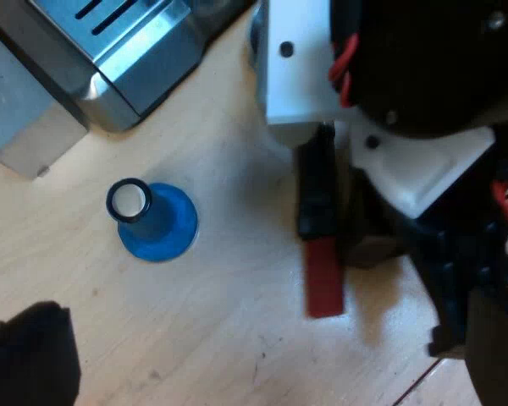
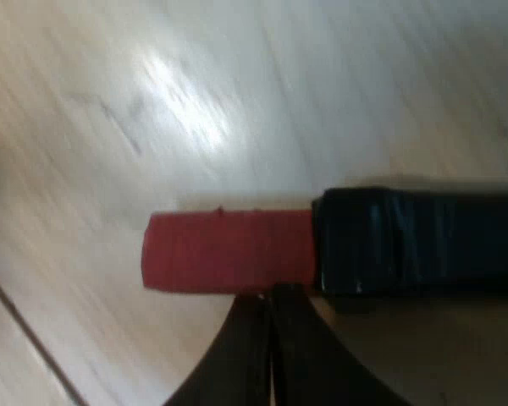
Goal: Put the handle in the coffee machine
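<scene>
The holder's dark handle (image 1: 316, 190) lies on the pale wooden table, its red end (image 1: 323, 275) pointing away from the espresso machine (image 1: 118, 51). My right arm hangs right over it. In the right wrist view the red end (image 2: 229, 251) and the dark handle (image 2: 419, 241) lie close below, flat on the wood. My right gripper (image 2: 273, 298) is shut, fingers pressed together, with its tip at the spot where red meets black and nothing between the fingers. A dark part of my left gripper (image 1: 30, 355) shows close to the blue tamper.
A blue tamper (image 1: 152, 218) stands upright on the table between the machine's metal base and the handle. A seam in the tabletop (image 2: 21, 326) runs past the red end.
</scene>
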`<state>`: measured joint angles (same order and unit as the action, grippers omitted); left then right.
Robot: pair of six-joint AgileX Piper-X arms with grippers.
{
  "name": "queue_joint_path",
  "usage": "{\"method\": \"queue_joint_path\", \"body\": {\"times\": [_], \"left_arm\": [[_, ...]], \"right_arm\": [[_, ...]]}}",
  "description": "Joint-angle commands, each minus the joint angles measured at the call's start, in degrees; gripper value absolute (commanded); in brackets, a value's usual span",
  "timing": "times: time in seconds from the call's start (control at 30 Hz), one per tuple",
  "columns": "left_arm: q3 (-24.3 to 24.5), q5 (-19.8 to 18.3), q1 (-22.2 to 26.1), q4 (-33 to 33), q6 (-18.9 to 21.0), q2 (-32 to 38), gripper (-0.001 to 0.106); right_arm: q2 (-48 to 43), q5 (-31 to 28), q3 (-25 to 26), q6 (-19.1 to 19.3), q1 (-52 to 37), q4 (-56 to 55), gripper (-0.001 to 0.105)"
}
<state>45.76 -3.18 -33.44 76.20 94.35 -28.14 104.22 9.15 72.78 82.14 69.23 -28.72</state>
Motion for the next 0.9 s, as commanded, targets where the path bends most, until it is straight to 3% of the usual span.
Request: {"method": "queue_joint_path", "body": {"times": [0.03,0.27,0.43,0.67,0.77,0.9], "left_arm": [[0.52,0.87,-0.37,-0.16,0.75,0.3,0.093],[0.52,0.87,-0.37,-0.16,0.75,0.3,0.093],[0.52,0.87,-0.37,-0.16,0.75,0.3,0.093],[0.52,0.87,-0.37,-0.16,0.75,0.3,0.093],[0.52,0.87,-0.37,-0.16,0.75,0.3,0.093],[0.52,0.76,-0.37,-0.16,0.57,0.3,0.093]], "right_arm": [[1.15,-1.21,0.41,-1.25,-0.09,4.87,0.0],[1.41,-8.19,0.41,-1.4,-0.09,9.37,0.0],[0.07,-6.56,0.41,-1.4,-0.09,7.1,0.0],[-3.13,-8.58,0.41,-1.4,-0.09,5.12,0.0],[-8.57,-16.54,0.41,-1.4,-0.2,0.34,0.0],[-9.74,-17.6,0.41,-1.4,-0.42,-1.41,0.0]]}}
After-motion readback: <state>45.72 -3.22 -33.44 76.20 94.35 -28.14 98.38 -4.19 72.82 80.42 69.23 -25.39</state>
